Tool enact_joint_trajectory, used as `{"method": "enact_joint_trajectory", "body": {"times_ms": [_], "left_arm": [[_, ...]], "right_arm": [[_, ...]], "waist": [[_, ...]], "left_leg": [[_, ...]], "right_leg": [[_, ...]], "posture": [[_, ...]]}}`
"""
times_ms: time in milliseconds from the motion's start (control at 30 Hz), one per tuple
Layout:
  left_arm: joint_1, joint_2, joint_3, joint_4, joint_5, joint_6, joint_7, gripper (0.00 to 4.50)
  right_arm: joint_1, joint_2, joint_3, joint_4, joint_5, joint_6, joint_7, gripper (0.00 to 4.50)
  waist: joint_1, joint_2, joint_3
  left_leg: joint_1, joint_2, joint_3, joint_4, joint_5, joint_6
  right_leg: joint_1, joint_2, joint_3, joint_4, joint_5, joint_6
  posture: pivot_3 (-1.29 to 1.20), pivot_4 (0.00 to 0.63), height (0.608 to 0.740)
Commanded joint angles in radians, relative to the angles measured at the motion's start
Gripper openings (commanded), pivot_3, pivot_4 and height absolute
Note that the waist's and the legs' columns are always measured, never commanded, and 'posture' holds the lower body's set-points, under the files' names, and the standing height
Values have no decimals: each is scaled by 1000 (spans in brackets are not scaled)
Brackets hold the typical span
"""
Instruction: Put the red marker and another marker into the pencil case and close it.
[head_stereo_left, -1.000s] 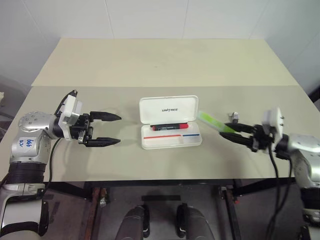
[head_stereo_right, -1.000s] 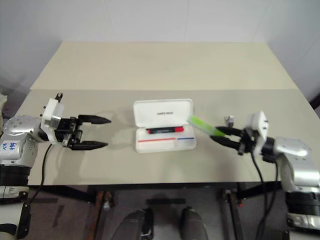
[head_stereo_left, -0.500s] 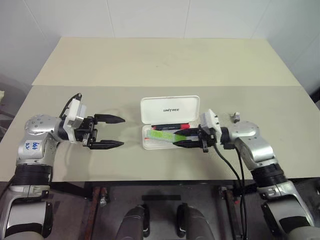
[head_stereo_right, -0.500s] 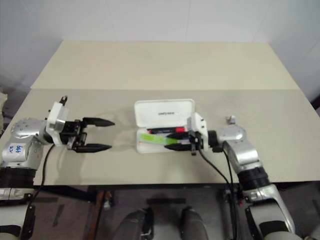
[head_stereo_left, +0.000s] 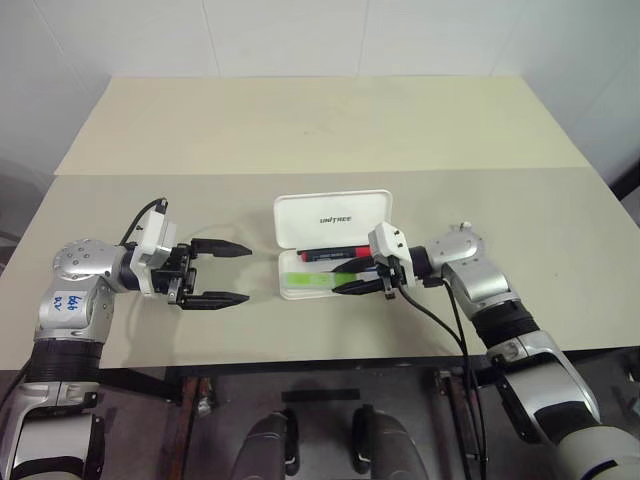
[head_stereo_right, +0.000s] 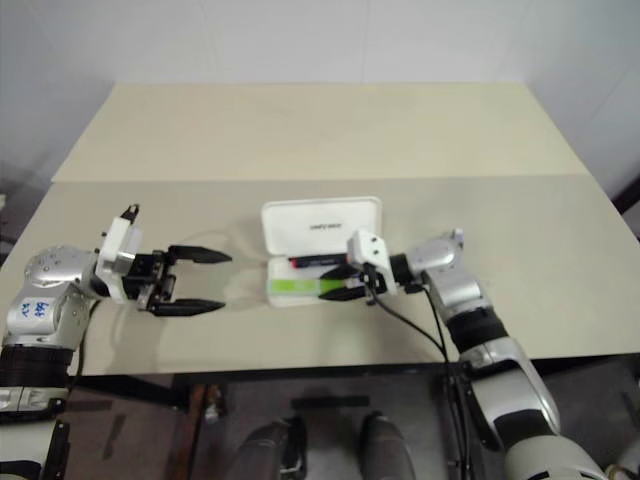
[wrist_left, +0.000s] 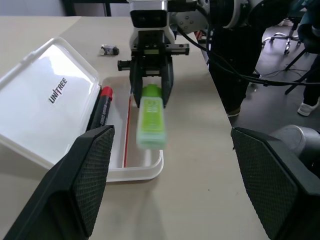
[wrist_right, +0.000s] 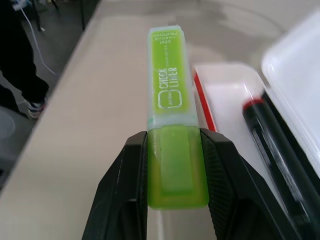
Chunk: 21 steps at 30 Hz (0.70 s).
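Risk: right claw (head_stereo_left: 352, 279), clamped on highlighter (wrist_left: 150, 116), releases over case (head_stereo_left: 290, 292) front rim; it tips out. Left claw (head_stereo_left: 222, 271) gapes.

Pencil case (head_stereo_left: 334, 218) open at frame centre on table (head_stereo_left: 300, 130), red marker (head_stereo_left: 340, 252) inside. Right claw (head_stereo_left: 350, 277) clamps green highlighter (head_stereo_left: 312, 280) over tray. Left claw (head_stereo_left: 232, 272) spread wide, centre-left.
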<state>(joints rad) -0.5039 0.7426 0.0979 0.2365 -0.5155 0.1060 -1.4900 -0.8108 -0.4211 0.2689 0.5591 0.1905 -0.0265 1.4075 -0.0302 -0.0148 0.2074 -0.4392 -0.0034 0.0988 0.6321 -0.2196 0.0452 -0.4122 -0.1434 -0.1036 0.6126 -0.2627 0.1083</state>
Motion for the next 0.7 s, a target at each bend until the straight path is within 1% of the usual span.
{"method": "enact_joint_trajectory", "body": {"times_ms": [33,267,433,500,533,700], "left_arm": [[-4,-2,9,-39,-2,-15,4,3903],[-11,-11,11,-39,2,-15,11,3903],[-12,-10,14,-42,2,-13,17,3903],[-11,-8,16,-44,2,-13,19,3903],[-11,-7,16,-44,2,-13,19,3903],[-11,-7,16,-45,2,-11,22,3903]], "right_arm": [[-55,7,-17,51,-15,-56,18,1114],[-93,34,-15,125,-39,-100,27,1114],[-97,50,-17,133,-35,-126,52,1114],[-96,50,-16,129,-34,-113,63,1883],[-96,49,-15,128,-31,-98,71,2185],[-103,53,-15,142,-48,-154,70,4052]], "waist": [[-2,0,0],[-3,0,0],[-3,0,0],[-3,0,0],[-3,0,0],[-3,0,0]], "left_leg": [[0,0,0,0,0,0],[0,1,0,0,1,-1],[0,1,0,0,1,-1],[0,1,0,-1,1,-1],[0,1,0,-1,1,-1],[0,1,0,-1,1,-2]], "right_leg": [[0,0,0,0,0,0],[0,3,0,1,0,0],[0,2,0,1,0,0],[0,2,0,1,0,0],[0,2,0,1,0,0],[0,-1,0,0,0,0]], "posture": [[0,150,740],[0,150,740],[0,150,740],[0,150,740],[0,150,740],[0,150,740]]}}
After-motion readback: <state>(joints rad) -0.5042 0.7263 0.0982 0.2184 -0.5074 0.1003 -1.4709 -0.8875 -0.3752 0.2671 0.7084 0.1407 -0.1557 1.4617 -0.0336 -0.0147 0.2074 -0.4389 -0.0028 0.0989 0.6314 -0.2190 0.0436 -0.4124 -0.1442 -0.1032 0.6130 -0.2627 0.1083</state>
